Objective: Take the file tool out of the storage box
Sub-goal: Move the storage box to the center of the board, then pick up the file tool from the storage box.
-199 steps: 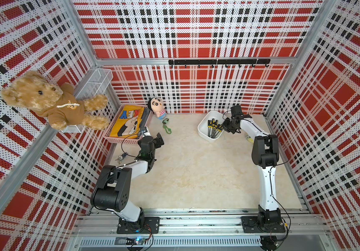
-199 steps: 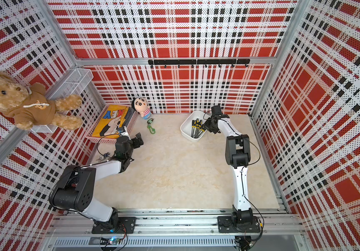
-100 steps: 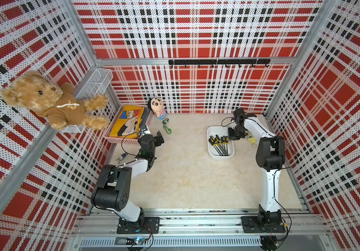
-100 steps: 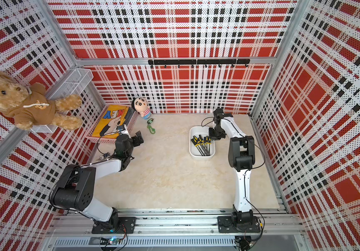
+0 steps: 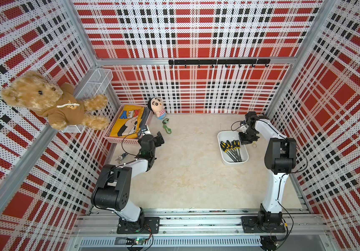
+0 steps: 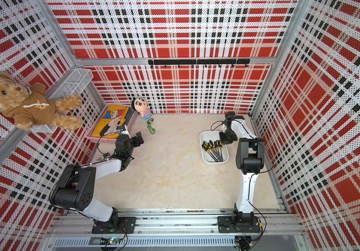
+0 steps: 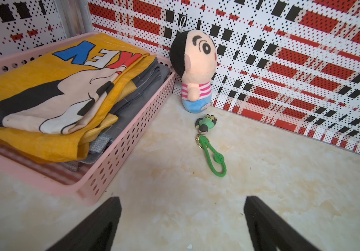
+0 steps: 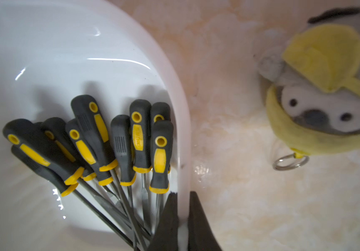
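The files (image 8: 120, 141) lie heaped in the white box (image 8: 44, 54). The right gripper (image 8: 183, 195) is pinched tight on the box's wall. The left gripper (image 7: 182, 198) stands spread wide, grasping nothing, beside the pink basket (image 7: 109, 152), which holds folded yellow cloth (image 7: 44, 97).

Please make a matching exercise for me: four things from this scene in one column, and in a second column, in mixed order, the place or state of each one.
Column 1
1. storage box
2. left gripper
3. green keychain
4. teddy bear

Column 2
A. open, holding nothing
B. high up on the side wall
C. holds the file tools; the right gripper is shut on its wall
D. lies on the tabletop

Pairs: 1-C, 2-A, 3-D, 4-B
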You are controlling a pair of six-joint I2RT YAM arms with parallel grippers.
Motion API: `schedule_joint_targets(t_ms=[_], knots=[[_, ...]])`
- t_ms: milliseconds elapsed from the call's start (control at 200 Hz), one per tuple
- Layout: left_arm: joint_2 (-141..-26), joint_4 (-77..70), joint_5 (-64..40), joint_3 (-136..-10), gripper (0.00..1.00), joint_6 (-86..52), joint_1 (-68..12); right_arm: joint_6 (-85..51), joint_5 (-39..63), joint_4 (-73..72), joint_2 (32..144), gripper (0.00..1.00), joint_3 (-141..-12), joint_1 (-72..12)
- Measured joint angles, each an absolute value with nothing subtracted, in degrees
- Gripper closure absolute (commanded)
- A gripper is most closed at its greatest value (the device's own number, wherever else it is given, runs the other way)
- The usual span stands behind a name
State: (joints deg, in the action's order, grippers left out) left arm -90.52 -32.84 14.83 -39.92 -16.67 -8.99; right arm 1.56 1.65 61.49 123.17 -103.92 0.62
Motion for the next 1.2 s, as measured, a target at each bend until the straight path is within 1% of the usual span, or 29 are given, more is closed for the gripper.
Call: schedule_joint_targets(t_ms=[180, 306, 426, 466, 491, 561, 616, 721, 907, 1047, 1142, 1202], knots=[[-91.07, -32.45, 14.63, -40.77, 0.05, -16.67, -8.99, 5.32, -0.27, 61.12, 123.17, 1.00, -104.12, 1.43], [-91.13, -32.05, 14.39, -41.50, 0.05, -16.47, -9.02, 7.07, -1.15, 61.67, 123.63, 1.00, -106.61, 1.43], [-91.13, -31.70, 14.39, -41.76, 0.05, -16.25, -9.04, 7.94, -1.80, 61.65, 124.09, 0.82, -109.32, 1.41], [-91.13, -31.46, 14.39, -41.76, 0.05, -16.23, -9.04, 8.12, -1.91, 61.58, 124.09, 0.68, -109.84, 1.41], [-91.13, -31.40, 14.39, -41.76, 0.05, -16.23, -9.04, 7.68, -1.98, 61.39, 124.09, 0.62, -110.06, 1.41], [-91.13, -31.20, 14.35, -41.76, 0.05, -16.25, -9.04, 8.01, -1.98, 60.71, 124.07, 0.51, -110.26, 1.41], [-91.15, -31.18, 14.33, -41.78, 0.05, -16.27, -9.06, 8.16, -1.93, 60.45, 124.07, 0.47, -110.26, 1.41], [-91.39, -31.14, 14.20, -41.98, 0.05, -16.27, -9.13, 7.88, -1.67, 59.96, 124.07, 0.47, -110.26, 1.41], [-91.68, -30.76, 14.15, -42.89, 0.05, -16.27, -9.41, 7.42, -0.01, 57.06, 122.43, 0.50, -108.71, -0.01], [-91.79, -29.98, 13.96, -43.94, 0.05, -16.40, -9.45, 8.16, 0.91, 54.43, 118.72, 0.60, -105.86, -6.07], [-91.90, -29.47, 13.69, -44.86, 0.05, -16.53, -9.45, 7.86, 3.46, 52.86, 118.63, 0.60, -105.45, -9.87], [-91.90, -29.04, 13.52, -45.23, 0.05, -16.56, -9.45, 7.75, 4.40, 52.51, 119.02, 0.60, -104.79, -10.72]])
